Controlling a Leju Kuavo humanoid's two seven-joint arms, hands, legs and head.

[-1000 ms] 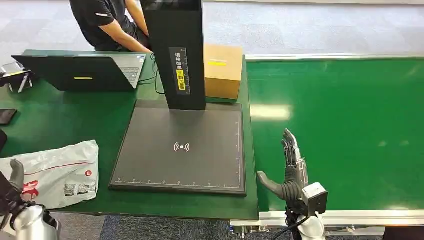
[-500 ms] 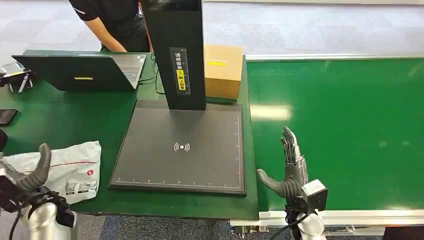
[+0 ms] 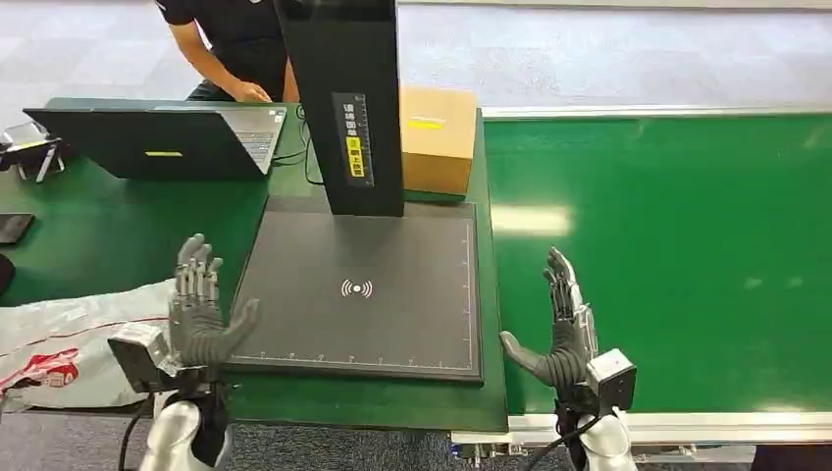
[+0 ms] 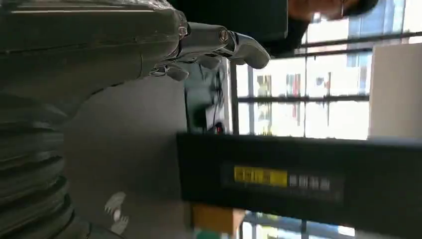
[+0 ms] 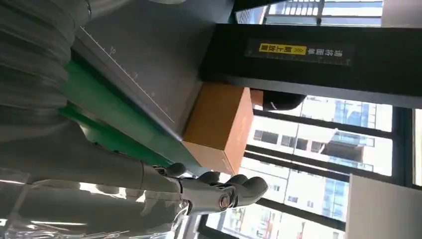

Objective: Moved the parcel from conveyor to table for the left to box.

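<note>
The parcel (image 3: 74,343), a white poly bag with red print, lies flat at the table's near left corner. My left hand (image 3: 201,316) stands upright and open just right of it, near the scanner pad's left edge, holding nothing. Its fingers (image 4: 219,42) are spread in the left wrist view. My right hand (image 3: 561,329) is open too, raised above the near left edge of the green conveyor belt (image 3: 667,255), which carries no parcel. The right wrist view has its fingers (image 5: 224,191) apart and empty.
A dark scanner pad (image 3: 358,289) with a black column (image 3: 343,98) fills the table's middle. A cardboard box (image 3: 437,137) stands behind it. A laptop (image 3: 157,142) and a phone (image 3: 12,228) lie at the left. A person (image 3: 231,39) leans over the laptop.
My left hand has risen from the lower left corner and swung right, off the parcel, to stand beside the pad. The parcel has not moved. My right hand has barely moved.
</note>
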